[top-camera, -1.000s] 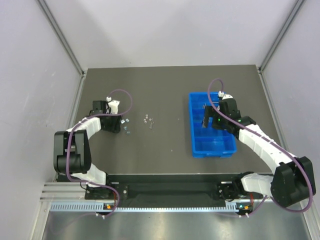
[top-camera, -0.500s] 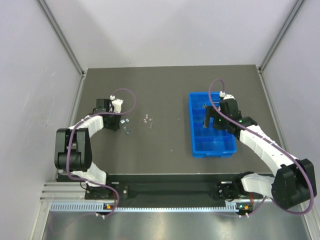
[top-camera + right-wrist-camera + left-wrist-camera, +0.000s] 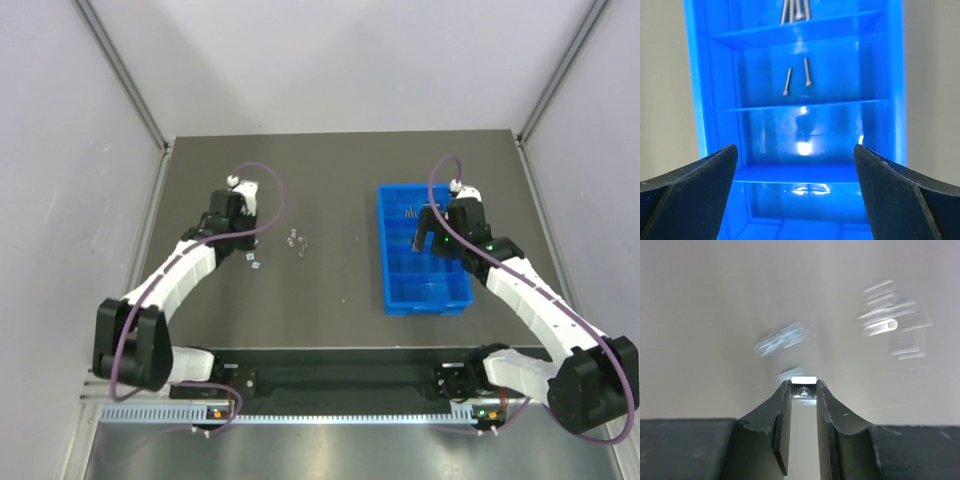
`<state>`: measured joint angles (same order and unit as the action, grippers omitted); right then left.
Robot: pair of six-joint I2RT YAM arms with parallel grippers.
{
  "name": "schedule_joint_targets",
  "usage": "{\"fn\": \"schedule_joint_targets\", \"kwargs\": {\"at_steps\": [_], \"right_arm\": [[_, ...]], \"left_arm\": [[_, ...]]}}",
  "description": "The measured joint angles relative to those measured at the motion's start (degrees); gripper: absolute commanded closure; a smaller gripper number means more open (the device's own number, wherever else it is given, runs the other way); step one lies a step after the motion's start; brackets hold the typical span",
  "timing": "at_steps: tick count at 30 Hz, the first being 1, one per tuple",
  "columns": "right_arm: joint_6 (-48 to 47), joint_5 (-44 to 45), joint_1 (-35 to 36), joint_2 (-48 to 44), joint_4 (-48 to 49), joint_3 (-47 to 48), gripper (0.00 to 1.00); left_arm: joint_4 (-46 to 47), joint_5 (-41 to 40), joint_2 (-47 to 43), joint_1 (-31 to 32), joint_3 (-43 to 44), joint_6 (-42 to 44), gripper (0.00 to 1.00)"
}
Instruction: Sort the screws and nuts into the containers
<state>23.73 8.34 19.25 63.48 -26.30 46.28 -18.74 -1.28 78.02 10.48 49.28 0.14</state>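
Nut [image 3: 804, 391] pinched in left claw [image 3: 804, 384], now swung rightward | right claw [image 3: 795, 150] wide over tray [image 3: 720, 100], shifted farther

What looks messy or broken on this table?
Nothing looks broken or spilled. A few small metal bits lie loose on the table, outside the blue tray, just not sorted yet. The left gripper pinches one nut, and two screws lie in a tray compartment.

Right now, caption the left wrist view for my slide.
Left gripper pinching a small square nut, blurred loose hardware on the table beyond.
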Motion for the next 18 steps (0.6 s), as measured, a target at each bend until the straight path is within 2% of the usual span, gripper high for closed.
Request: {"fn": "schedule_joint_targets", "kwargs": {"at_steps": [4, 8, 11, 18], "right_arm": [[0.8, 2.5, -1.6, -2.9, -0.4, 0.0, 0.0], [1.4, 5.6, -5.1, -5.0, -2.5, 1.7, 0.0], [1.5, 7.1, -7.8, -7.1, -3.5, 2.2, 0.0], [1.6, 8.5, -11.0, -11.9, -7.3, 2.2, 0.0]], "left_arm": [[3.1, -3.8, -4.5, 16.0, 4.0, -8.7, 0.96], [8.0, -7.5, -1.6, 28.1, 8.5, -14.4, 0.96], [11.9, -9.2, 6.3, 35.1, 15.1, -16.7, 0.96], [18.0, -8.4, 26.2, 43.8, 30.7, -18.2, 0.96]]}}
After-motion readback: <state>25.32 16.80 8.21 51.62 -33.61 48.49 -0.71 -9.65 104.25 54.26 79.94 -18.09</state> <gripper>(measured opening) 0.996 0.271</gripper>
